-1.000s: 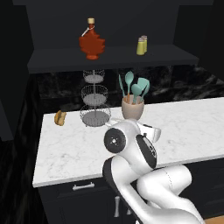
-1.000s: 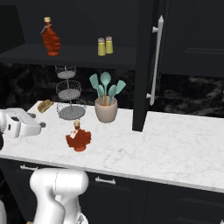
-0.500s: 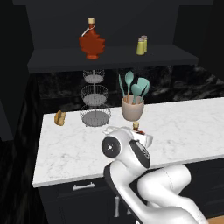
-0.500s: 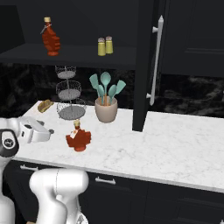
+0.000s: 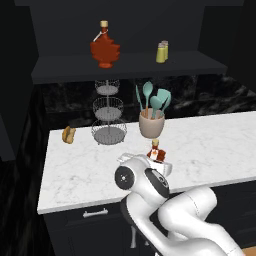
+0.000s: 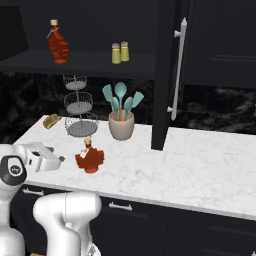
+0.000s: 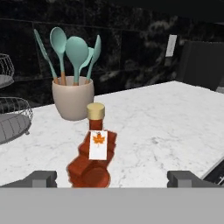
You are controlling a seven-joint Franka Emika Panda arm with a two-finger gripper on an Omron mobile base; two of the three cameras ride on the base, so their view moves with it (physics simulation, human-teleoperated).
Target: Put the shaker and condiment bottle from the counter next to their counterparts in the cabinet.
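I see gripper [image 7: 111, 178] released, jaws spread wide, level with condiment bottle [image 7: 92, 153]. Bottle upright on counter [image 7: 166, 127], dead ahead between fingertips, untouched; utensil crock [image 7: 72, 97] at its 11 o'clock.

Beige utensil crock [image 5: 151, 125] standing upright near the counter's rear edge, loaded with several teal spoons and spatulas [image 5: 152, 98], handles down, heads fanned upward. Same crock [image 7: 72, 97] at 11 o'clock in the hand view.

Three-tier wire basket stand [image 5: 108, 114] at 9 o'clock of the crock, just beside it, upright, tiers widening toward the bottom. Small tan-brown food item [image 5: 68, 134], too small to identify, at 9 o'clock of the stand, lying flat near the rear edge.

Tall dark cupboard door with long vertical silver handle [image 6: 178, 65] at 3 o'clock of the crock in the right base view. Black marbled backsplash [image 6: 215, 112] behind, with pale wall outlet [image 7: 171, 45].
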